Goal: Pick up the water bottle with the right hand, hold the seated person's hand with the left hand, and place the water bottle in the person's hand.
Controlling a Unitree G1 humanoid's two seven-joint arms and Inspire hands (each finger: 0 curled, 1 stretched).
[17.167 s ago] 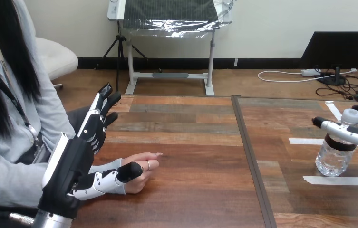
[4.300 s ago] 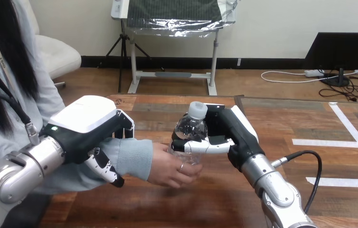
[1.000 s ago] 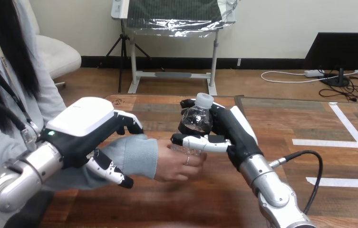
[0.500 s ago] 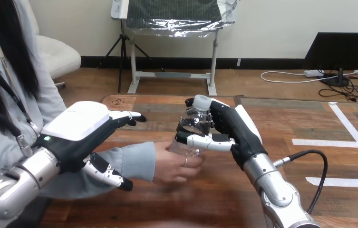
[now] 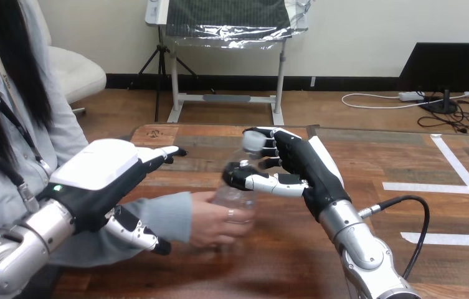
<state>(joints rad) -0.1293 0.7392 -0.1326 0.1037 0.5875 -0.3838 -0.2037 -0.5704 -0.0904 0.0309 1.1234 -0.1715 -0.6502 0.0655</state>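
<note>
Late stage, we judge: handover underway, not finished. The water bottle [image 5: 235,196] is off the table [image 5: 281,255], clear and blurred, its lower part in the person's hand [image 5: 212,223], which wraps it from below at mid-view.

The right hand [image 5: 297,165] is on the bottle's upper part, with the thumb [image 5: 250,180] lying across the front and the fingers [image 5: 263,149] opened behind the neck, so we call it releasing. Both the robot's hand and the person's hand are on the bottle.

The left hand [image 5: 98,171] hangs over the person's grey sleeve [image 5: 166,212]. Its fingers [image 5: 160,152] are straight and released, pointing across the table. Its thumb [image 5: 133,232] hangs down on the near side of the sleeve. Nothing is curled round the wrist or hand, so we do not count it as a hold. Whether the palm touches the sleeve we cannot tell.

Done, as we read it:
- The bottle is picked up with the right hand and brought to the person.
- The person's hand is closed on the bottle.

Left:
- The right hand has to clear away.
- The left-hand hold on the person's hand is not in place in this view.

Risk: the bottle looks tilted, so it could tip if the person's grip is not firm.
</note>
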